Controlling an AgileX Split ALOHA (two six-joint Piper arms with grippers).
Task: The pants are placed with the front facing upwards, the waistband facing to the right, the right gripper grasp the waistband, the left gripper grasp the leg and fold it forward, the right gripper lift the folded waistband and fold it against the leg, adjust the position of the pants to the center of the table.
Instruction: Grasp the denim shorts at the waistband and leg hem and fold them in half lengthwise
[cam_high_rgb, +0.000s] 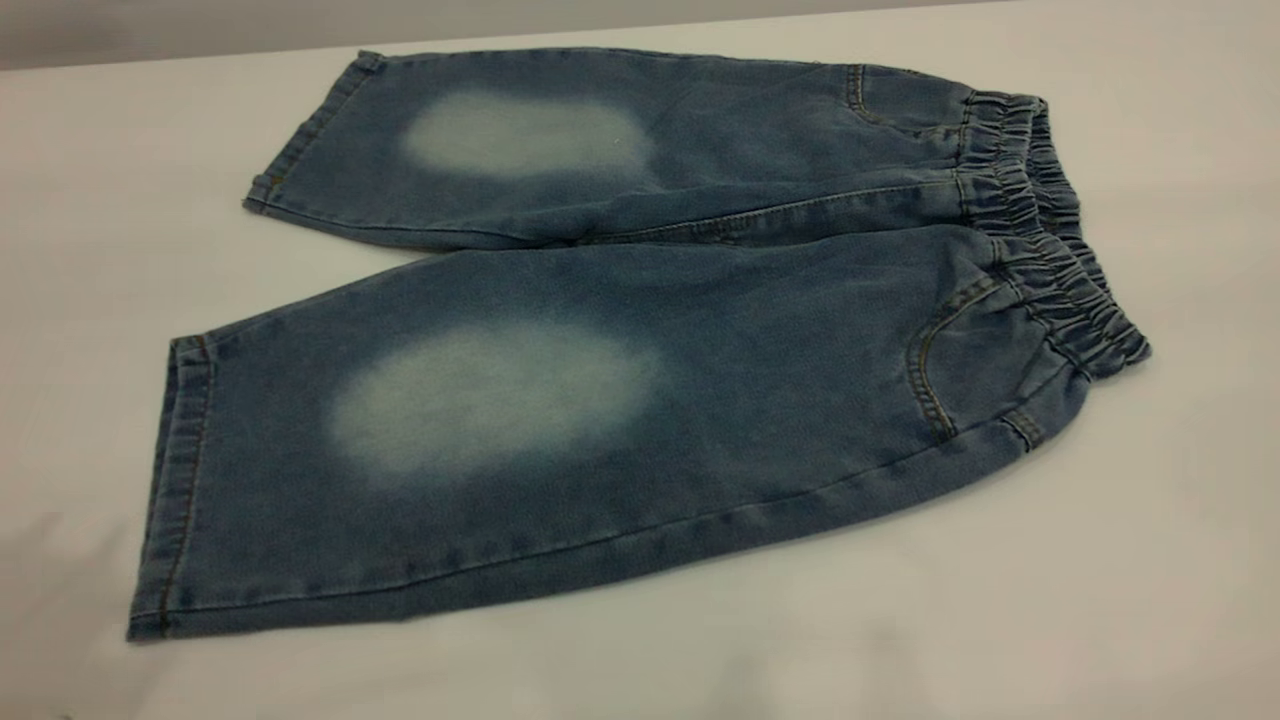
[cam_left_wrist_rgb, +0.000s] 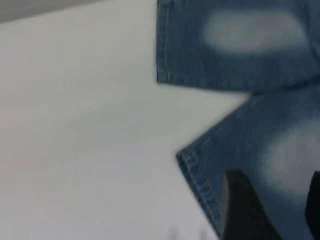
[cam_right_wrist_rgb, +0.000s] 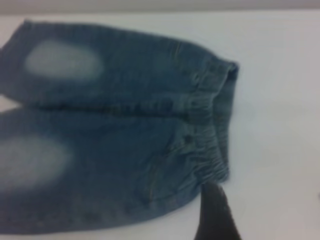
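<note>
Lying flat and unfolded, the pants (cam_high_rgb: 640, 340) span the table (cam_high_rgb: 1150, 560), waistband (cam_high_rgb: 1060, 230) toward its right edge. Left gripper (cam_left_wrist_rgb: 272, 210) hovers over a leg hem, fingers apart; the right gripper's (cam_right_wrist_rgb: 216, 212) finger state I cannot tell. Pinching only one denim layer could skew the fold.

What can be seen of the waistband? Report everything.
The waistband is a narrow, ruched band of blue denim, gathered and wrinkled as elastic would make it. It forms the top edge of the pants, which lie flat and unfolded, front up, on the white table. It sits at the exterior view's right. In the right wrist view a dark finger is close by its near corner; contact cannot be told.
</note>
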